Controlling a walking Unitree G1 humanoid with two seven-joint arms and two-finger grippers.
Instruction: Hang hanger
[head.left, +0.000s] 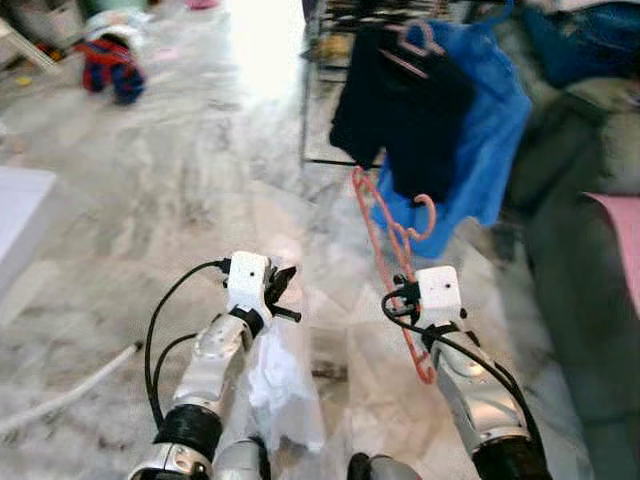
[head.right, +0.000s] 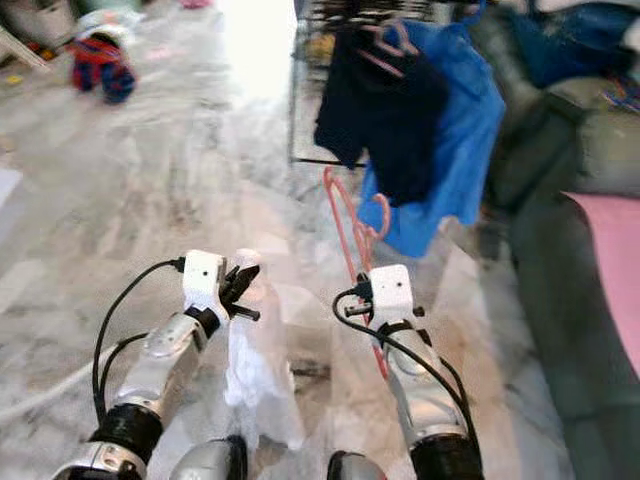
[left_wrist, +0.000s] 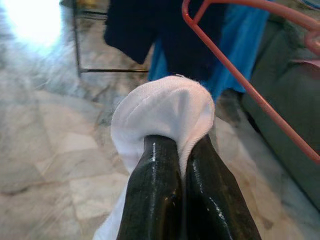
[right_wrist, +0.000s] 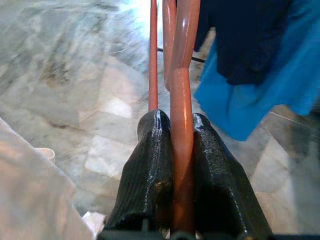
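My right end effector (right_wrist: 182, 150) is clamped on a salmon-pink plastic hanger (head.left: 385, 240), its two black fingers (right_wrist: 150, 165) pressed against either side of one of the hanger's bars. Seen from my head camera, the hanger's long axis runs up and away from that end effector toward 11 o'clock, its hook curling near the hem of the blue garment (head.left: 490, 130) ahead.

My left end effector (left_wrist: 182, 165) is closed on a bunched white cloth (left_wrist: 165, 110), which hangs down from the fingers toward the marble floor (head.left: 150, 190).

The drying rack (head.left: 320, 100) stands straight ahead at about 12 o'clock from my right end effector, already carrying a dark navy garment (head.left: 400, 100) on its own pink hanger, with the blue garment beside it. A grey sofa (head.left: 580, 230) lies at 2 o'clock, and a red-and-blue bundle (head.left: 112, 68) sits far off at 10 o'clock on the floor.

As I judge it, the hanger is in hand but not yet hung: the rack's rail is up and forward of the hook, well apart from it. The right arm is the nearer and the one carrying it, so the coming move would call for raising the hook over the rail, clear of the garments already there.
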